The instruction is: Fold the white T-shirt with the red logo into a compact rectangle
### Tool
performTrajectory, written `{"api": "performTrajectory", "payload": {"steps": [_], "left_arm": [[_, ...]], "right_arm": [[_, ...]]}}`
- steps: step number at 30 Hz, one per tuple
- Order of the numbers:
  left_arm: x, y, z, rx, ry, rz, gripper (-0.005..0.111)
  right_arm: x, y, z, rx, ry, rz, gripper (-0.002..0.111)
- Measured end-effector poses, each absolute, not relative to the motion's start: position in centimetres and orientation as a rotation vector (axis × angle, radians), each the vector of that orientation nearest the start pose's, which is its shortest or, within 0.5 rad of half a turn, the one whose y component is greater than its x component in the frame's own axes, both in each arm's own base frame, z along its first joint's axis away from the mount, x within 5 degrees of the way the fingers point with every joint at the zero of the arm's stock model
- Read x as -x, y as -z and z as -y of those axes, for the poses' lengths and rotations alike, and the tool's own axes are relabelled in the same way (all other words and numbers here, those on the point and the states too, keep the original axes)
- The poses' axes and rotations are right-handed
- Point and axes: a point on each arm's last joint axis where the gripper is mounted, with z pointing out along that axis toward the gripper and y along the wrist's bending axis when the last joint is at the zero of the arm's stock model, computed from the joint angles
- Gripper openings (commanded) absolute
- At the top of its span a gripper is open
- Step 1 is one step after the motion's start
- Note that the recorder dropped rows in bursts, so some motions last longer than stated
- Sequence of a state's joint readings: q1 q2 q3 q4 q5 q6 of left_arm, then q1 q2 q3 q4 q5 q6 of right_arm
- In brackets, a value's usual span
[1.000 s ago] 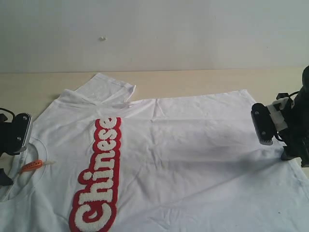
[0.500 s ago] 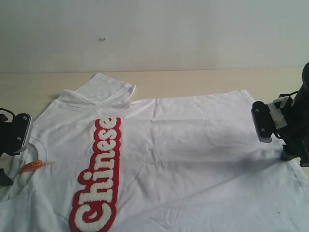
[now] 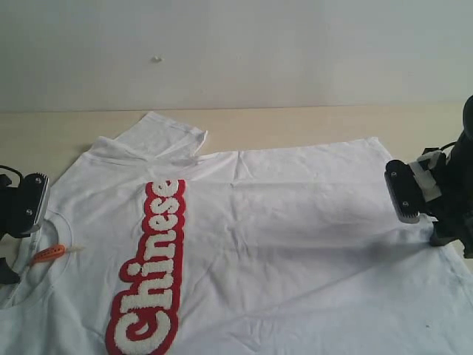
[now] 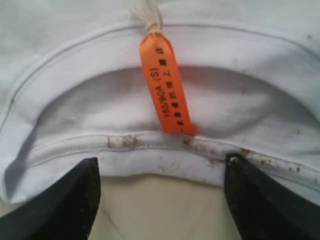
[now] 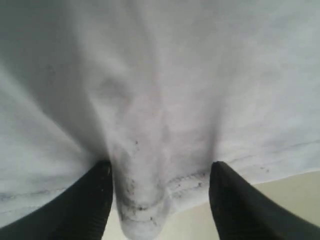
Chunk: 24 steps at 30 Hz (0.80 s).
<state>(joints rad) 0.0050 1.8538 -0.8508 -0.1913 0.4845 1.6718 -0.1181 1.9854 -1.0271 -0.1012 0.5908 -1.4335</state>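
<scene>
A white T-shirt (image 3: 295, 244) lies flat on the tabletop (image 3: 295, 122), its length running side to side, with the left fingers (image 4: 75, 200) parted astride its collar (image 4: 150, 150) and the right fingers (image 5: 85, 205) parted around a ridge of hem (image 5: 145, 210) at the opposite end.

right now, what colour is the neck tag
The tag is orange with dark print; left wrist view shows it best.

The white T-shirt (image 3: 295, 237) blankets nearly the whole counter (image 3: 310, 122), leaving bare room in a strip along the far side before the wall (image 3: 259, 52), where one sleeve (image 3: 166, 137) juts in. The shirt's broad flat middle lies open between the left pincer (image 3: 26, 208) at the collar and the right pincer (image 3: 403, 194) at the opposite edge, whose spread fingers (image 5: 85, 205) flank a raised ridge of cloth.
</scene>
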Motion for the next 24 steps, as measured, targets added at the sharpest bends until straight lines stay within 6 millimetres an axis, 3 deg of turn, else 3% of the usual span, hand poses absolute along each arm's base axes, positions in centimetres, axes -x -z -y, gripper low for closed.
{"api": "performTrajectory", "payload": {"steps": [3,9,13,19,22,24], "left_arm": [[-30.2,-10.9,0.7,-2.017,-0.082,-2.154,0.069],[-30.3,-10.9,0.7,-2.017,-0.082,-2.154,0.069],[-30.3,-10.9,0.7,-2.017,-0.082,-2.154,0.069],[-30.3,-10.9,0.7,-2.017,-0.082,-2.154,0.069],[-30.3,-10.9,0.7,-2.017,-0.082,-2.154,0.069],[-30.3,-10.9,0.7,-2.017,-0.082,-2.154,0.069]], "right_arm": [[-33.5,-10.0,4.5,1.895,0.155,-2.47,0.058],[-31.6,-11.2,3.2,1.691,-0.132,-2.649,0.058],[-30.2,-12.5,2.7,1.673,-0.236,-2.685,0.062],[-30.5,-16.6,3.3,1.609,0.046,-2.591,0.078],[-31.3,-17.0,3.7,1.547,0.178,-2.541,0.075],[-31.8,-16.6,3.6,1.499,0.181,-2.526,0.066]]}}
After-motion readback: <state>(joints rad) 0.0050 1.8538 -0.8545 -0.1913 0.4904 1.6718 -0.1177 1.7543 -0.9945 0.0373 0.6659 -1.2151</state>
